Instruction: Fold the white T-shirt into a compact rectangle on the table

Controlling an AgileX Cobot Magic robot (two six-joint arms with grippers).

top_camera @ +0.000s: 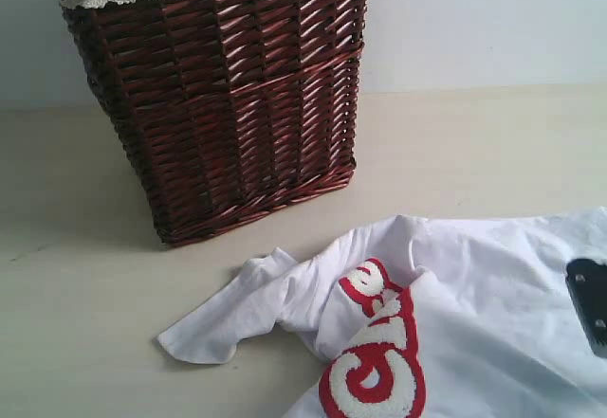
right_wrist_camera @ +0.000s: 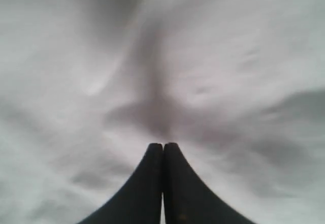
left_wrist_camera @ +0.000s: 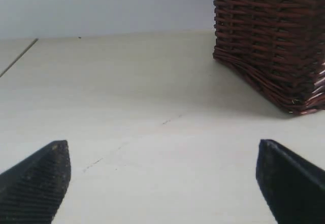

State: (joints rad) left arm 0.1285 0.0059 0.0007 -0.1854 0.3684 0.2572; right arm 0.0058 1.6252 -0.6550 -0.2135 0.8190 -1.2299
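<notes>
The white T-shirt (top_camera: 493, 285) lies crumpled on the table (top_camera: 85, 276) at the lower right, one sleeve (top_camera: 228, 318) spread to the left. Its red band of fuzzy white letters (top_camera: 379, 361) faces up. A dark part of my right gripper (top_camera: 590, 304) moves above the shirt at the right edge. In the right wrist view the right gripper (right_wrist_camera: 163, 145) is shut, its tips pressed together on the white T-shirt (right_wrist_camera: 101, 71), and creases run into them. My left gripper (left_wrist_camera: 162, 168) is open over the bare table (left_wrist_camera: 127, 92), nothing between its fingers (left_wrist_camera: 40, 178).
A dark red-brown wicker basket (top_camera: 228, 105) with white lace trim stands at the back left, just behind the sleeve. The same basket (left_wrist_camera: 269, 36) is ahead of the left gripper and to one side. A pale wall rises behind the table.
</notes>
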